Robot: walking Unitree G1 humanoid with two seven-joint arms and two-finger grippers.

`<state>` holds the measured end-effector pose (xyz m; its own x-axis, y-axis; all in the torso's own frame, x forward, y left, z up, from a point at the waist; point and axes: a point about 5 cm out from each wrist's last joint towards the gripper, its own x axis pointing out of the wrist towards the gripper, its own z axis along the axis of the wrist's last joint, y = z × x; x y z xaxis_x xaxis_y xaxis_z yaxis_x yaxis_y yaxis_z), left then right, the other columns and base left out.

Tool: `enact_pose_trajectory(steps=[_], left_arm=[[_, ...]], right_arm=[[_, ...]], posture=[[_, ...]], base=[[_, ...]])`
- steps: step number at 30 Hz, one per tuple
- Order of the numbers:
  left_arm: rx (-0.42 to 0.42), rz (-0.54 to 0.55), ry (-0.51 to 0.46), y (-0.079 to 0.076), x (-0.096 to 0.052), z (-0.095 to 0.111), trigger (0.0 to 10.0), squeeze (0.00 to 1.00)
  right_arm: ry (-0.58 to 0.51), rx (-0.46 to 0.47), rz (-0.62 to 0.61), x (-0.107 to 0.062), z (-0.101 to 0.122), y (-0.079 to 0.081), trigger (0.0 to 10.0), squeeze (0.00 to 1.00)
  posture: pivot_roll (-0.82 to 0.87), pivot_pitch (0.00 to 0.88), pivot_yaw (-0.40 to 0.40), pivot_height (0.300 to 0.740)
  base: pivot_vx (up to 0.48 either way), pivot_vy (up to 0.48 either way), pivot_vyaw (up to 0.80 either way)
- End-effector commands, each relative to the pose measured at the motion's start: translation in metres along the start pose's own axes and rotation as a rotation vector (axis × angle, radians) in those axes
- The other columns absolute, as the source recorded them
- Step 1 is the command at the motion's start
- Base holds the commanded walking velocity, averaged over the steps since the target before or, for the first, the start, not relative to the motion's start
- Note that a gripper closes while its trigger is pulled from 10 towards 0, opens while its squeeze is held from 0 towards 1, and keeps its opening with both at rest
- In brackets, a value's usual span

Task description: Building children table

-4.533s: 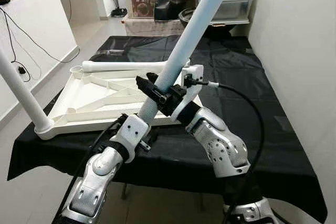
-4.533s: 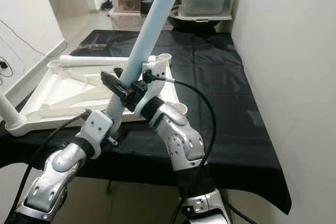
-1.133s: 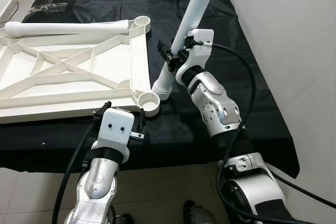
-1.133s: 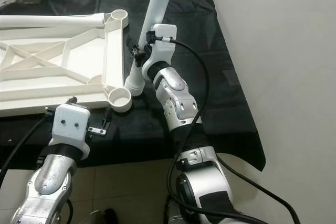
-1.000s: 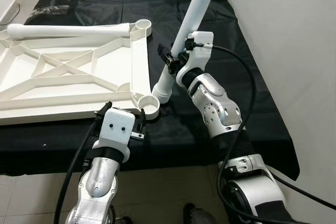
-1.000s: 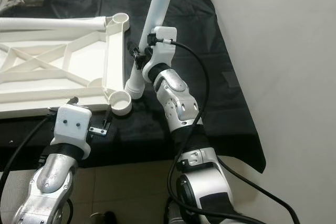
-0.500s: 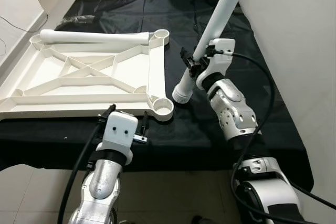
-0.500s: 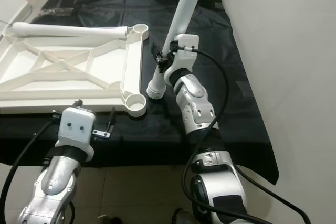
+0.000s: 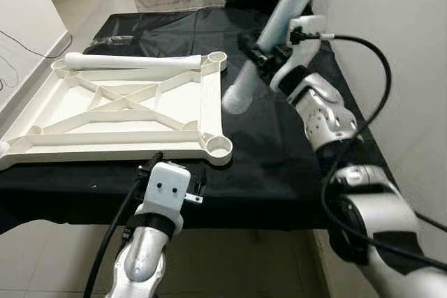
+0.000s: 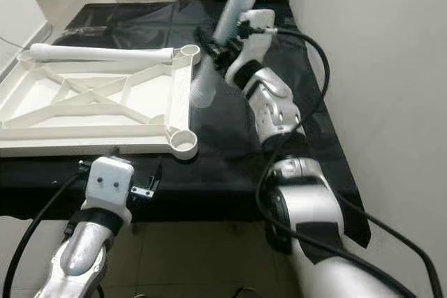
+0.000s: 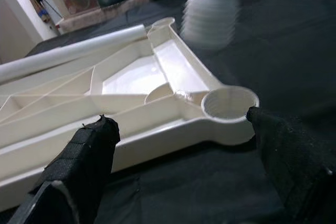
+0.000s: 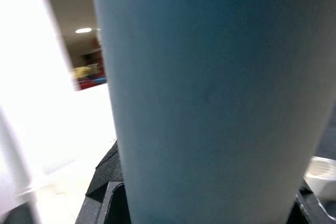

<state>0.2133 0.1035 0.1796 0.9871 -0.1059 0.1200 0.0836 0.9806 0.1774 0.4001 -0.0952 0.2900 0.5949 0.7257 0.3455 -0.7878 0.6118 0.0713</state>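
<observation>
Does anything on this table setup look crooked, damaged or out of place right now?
Nothing looks damaged or spilled. The white tabletop frame lies flat, underside up, on the black cloth, one loose leg resting along its far edge. The right gripper holds another leg tilted above the cloth, not in any socket.

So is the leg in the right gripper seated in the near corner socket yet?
Not seated. The right gripper holds the leg tilted, its ribbed end in the air above the black cloth, apart from the empty corner socket.
</observation>
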Motion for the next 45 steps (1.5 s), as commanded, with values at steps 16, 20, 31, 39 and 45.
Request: enact_pose_trajectory(steps=[16, 20, 31, 39, 45], left_arm=[[-0.063, 0.005, 0.018, -0.014, -0.026, 0.018, 10.0, 0.0], [-0.079, 0.005, 0.03, -0.017, -0.031, 0.02, 10.0, 0.0], [-0.084, 0.006, 0.047, -0.02, -0.031, 0.021, 10.0, 0.0], [-0.071, -0.001, 0.046, -0.022, -0.03, 0.021, 10.0, 0.0], [-0.055, -0.003, 0.046, -0.022, -0.031, 0.021, 10.0, 0.0]], right_arm=[[0.202, 0.026, 0.59, 0.013, -0.008, 0.035, 10.0, 0.0], [0.272, -0.023, 0.651, 0.009, -0.012, 0.035, 10.0, 0.0], [0.291, -0.11, 0.646, 0.003, -0.004, 0.026, 10.0, 0.0], [0.329, -0.11, 0.71, -0.002, -0.002, 0.025, 10.0, 0.0], [0.384, -0.106, 0.808, -0.009, -0.011, 0.028, 10.0, 0.0]], posture=[[0.1, 0.27, -0.023, 0.74], [0.1, 0.285, -0.021, 0.74], [0.1, 0.286, -0.019, 0.74], [0.1, 0.28, -0.022, 0.74], [0.1, 0.28, -0.021, 0.74]], base=[[0.0, 0.0, 0.0], [0.0, 0.0, 0.0], [0.0, 0.0, 0.0], [0.0, 0.0, 0.0], [0.0, 0.0, 0.0]])
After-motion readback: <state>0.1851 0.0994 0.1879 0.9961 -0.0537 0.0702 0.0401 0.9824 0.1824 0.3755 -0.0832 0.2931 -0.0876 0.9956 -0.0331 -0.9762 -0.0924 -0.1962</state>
